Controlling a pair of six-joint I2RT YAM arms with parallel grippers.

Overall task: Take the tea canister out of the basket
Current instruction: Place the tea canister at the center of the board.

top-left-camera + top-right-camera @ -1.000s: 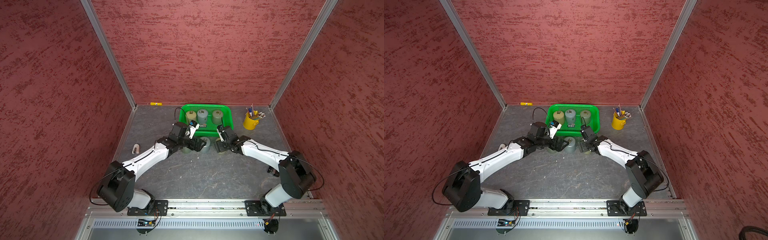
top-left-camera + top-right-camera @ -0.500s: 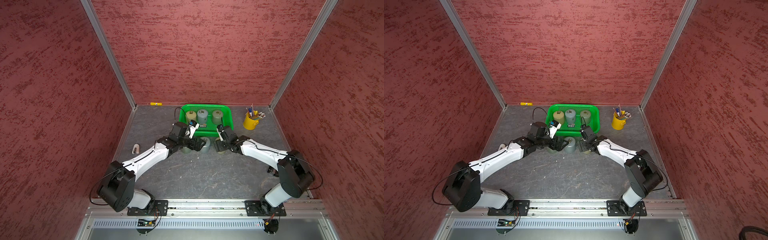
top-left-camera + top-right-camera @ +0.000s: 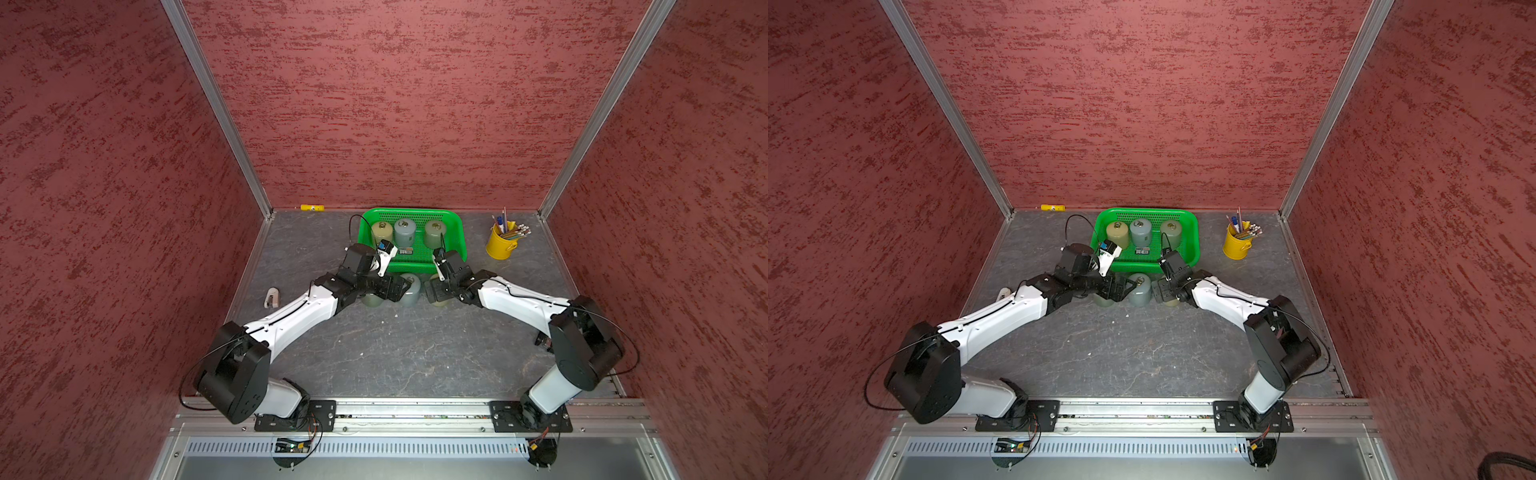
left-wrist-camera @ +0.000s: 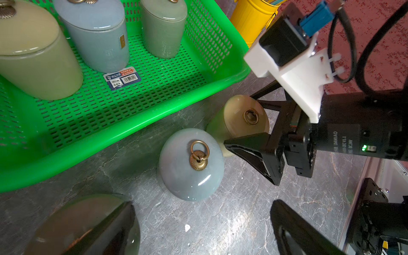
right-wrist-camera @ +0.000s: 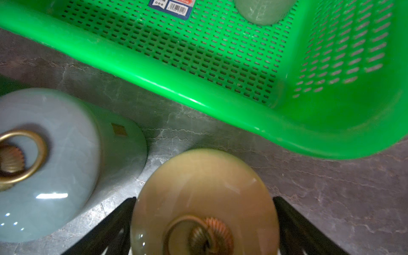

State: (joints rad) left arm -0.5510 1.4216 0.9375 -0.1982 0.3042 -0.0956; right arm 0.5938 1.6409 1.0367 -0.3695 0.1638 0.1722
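Sitting outside the basket (image 4: pixel 132 128), the cream tea canister (image 4: pixel 234 114) is upright on the tabletop (image 3: pixel 374 353), just in front of the basket's near rim, towards its right end. The right gripper (image 5: pixel 204 199) is straddling it from above with the jaws spread wide either side, so not clamped on it as far as I can see. Next along that rim, about mid-basket, is a blue canister (image 4: pixel 189 167), also upright, close beside the cream one. Then a dark olive canister (image 4: pixel 72 214) by the basket's left end, with the left gripper (image 4: pixel 203 209) wide open right over it, holding nothing. Inside the basket a row of three canisters (image 3: pixel 405 232) stands along the far wall, sticker (image 4: pixel 122 77) on the floor in front of them. A yellow bucket (image 3: pixel 500 247) of pens sits off the basket's right side.
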